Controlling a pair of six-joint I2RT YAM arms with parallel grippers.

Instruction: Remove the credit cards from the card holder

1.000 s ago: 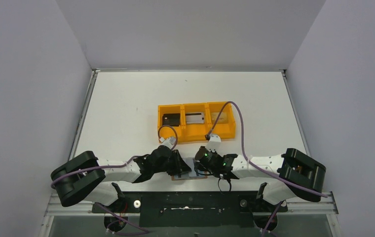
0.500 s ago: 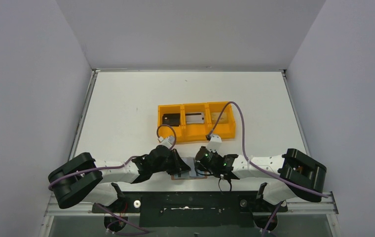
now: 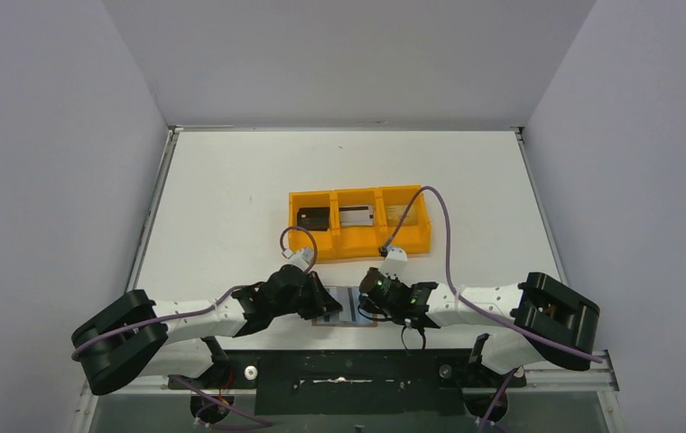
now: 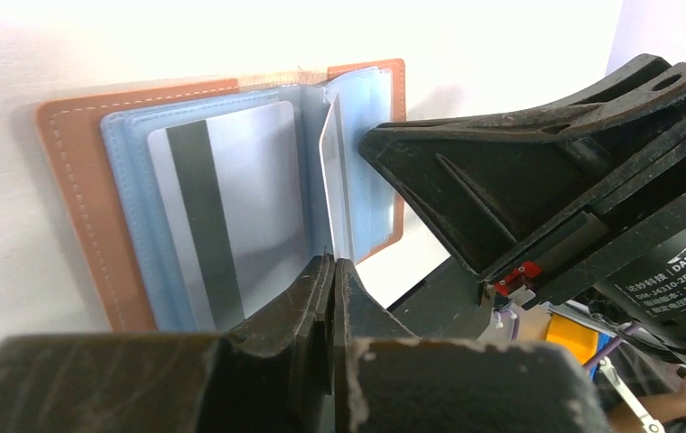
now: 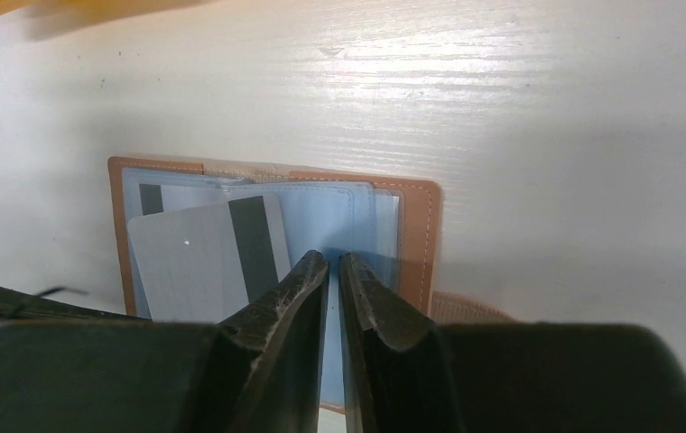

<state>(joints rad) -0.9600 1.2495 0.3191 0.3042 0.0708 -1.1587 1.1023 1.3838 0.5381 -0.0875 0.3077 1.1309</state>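
The card holder (image 3: 350,303) lies open near the table's front edge, brown leather (image 4: 73,198) around blue sleeves. A silvery credit card (image 4: 231,198) with a dark stripe lies flat in its left panel. A second pale card (image 4: 329,153) stands on edge by the fold; its striped side (image 5: 186,262) faces the right wrist view. My left gripper (image 4: 333,263) (image 3: 326,309) is shut on that card's lower edge. My right gripper (image 5: 333,260) (image 3: 368,302) rests its tips on the right blue panel (image 5: 384,225), fingers almost together with nothing between.
The orange tray (image 3: 357,248) stands just beyond the holder, with a black card (image 3: 312,217), a silvery one (image 3: 356,216) and a tan one (image 3: 401,214) in its compartments. The holder's snap tab (image 5: 466,308) sticks out at the right. The right arm (image 4: 574,180) crowds the holder's right side.
The left jaws have closed on the card's edge. The left arm has stretched out, its elbow sliding down and to the left. The right arm has hardly moved.
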